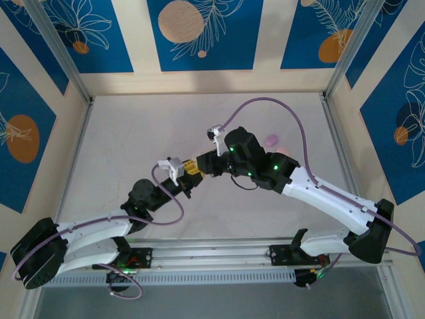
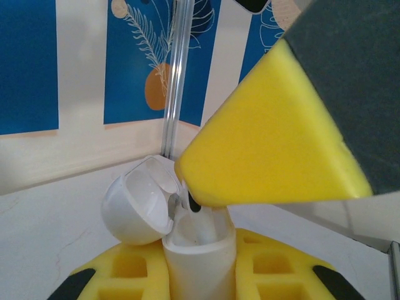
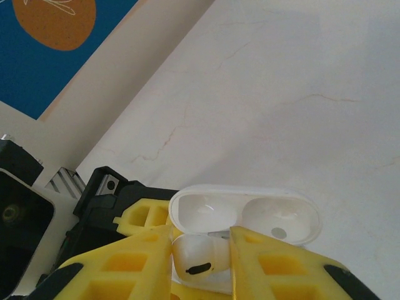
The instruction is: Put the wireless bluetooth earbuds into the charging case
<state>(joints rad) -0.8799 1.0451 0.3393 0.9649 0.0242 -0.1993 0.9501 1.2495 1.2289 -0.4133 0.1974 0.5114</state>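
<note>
Enclosing walls [image 1: 199,33]: flat panels of deep blue with orange discs and thin white leaf drawings, parted by cream bands and silver metal posts.
Table: pale matt table top [image 1: 133,133] with faint marble veins.
Arms: the left arm [image 1: 86,236] rises from 7 o'clock and the right arm [image 1: 325,196] from 5 o'clock. Both have glossy white shells, black joints and looping lilac cables, and they meet over the middle of the table.
Left gripper [image 2: 200,269]: blocky yellow plastic fingers with square recesses and black outer sides. The jaws are clamped on the body of the glossy white rounded plastic charging case [image 2: 200,253], which stands upright between them.
Right gripper [image 3: 200,262]: the same yellow ribbed build. The jaws are narrow, pinching the white stemmed plastic earbud [image 3: 199,256]. From the left wrist, one wedge-shaped finger [image 2: 269,156] comes in from 2 o'clock over the case mouth.
Case lid [image 2: 137,209]: a smooth domed shell, hinged open and leaning toward 9 o'clock of the body. From the right wrist its inside shows two rounded hollows.
Pink thing: a small rounded pink object [image 1: 271,140] lies on the table at 2 o'clock of the meeting grippers, apart from them; its kind cannot be told.
Earbud: a rounded bulb with a dark slot mark. From the left wrist its stem points down right at the case mouth; whether it touches cannot be told.
</note>
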